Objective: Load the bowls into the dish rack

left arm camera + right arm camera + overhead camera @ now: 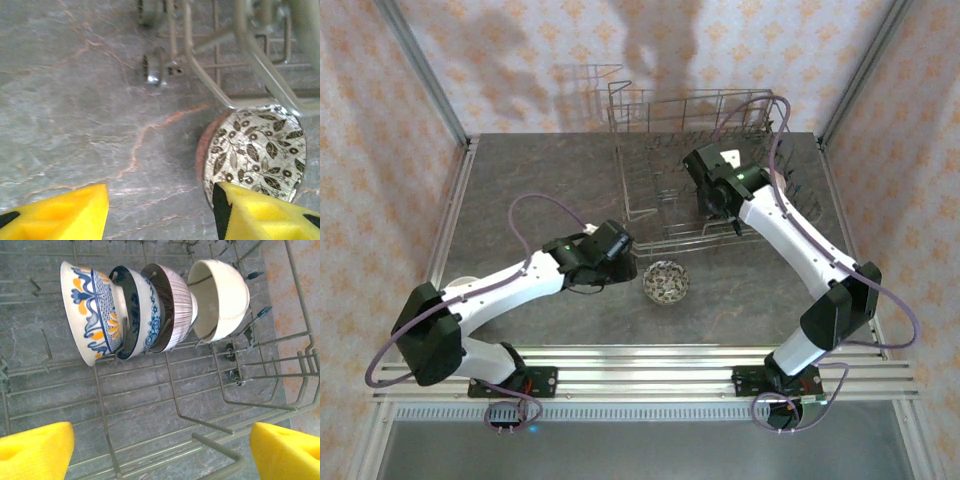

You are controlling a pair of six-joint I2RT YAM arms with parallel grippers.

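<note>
Four bowls are already standing on edge in the dish rack [700, 105], lined up in one row among the tines, well ahead of the right gripper [160, 455]. Going from its left finger side to its right: blue-and-orange bowl [90, 315], blue-and-white bowl [137, 310], brown striped bowl [172, 305], cream bowl [220, 297]. The first three are leaning into each other and touching. The cream one is sitting just beside the striped one, facing the same way.

The right gripper is hanging over the rack floor w/ jaws wide apart and nothing btwn them, so it's carrying no bowl.

One bowl is waiting outside the rack: the leaf-patterned bowl [255, 150], pinkish on the outside, is sitting upright on the table [75, 100]. It's lying just ahead of the left gripper [160, 215], off toward its right finger rather than centred in the gap. That finger's tip is overlapping the bowl's near rim in the wrist view; can't tell if it's touching. The rack's corner wire is running just beyond the bowl's far edge. The left jaws are standing apart, w/ bare table btwn them.

Judgement: the task is well along but not finished. Four are loaded and at least this one is left. The left arm is prob. lining up on it, and needs to shift toward its right finger side so the rim is going btwn the fingers before closing. Free tines are showing nearer the right jaws than the row, so there's room.
</note>
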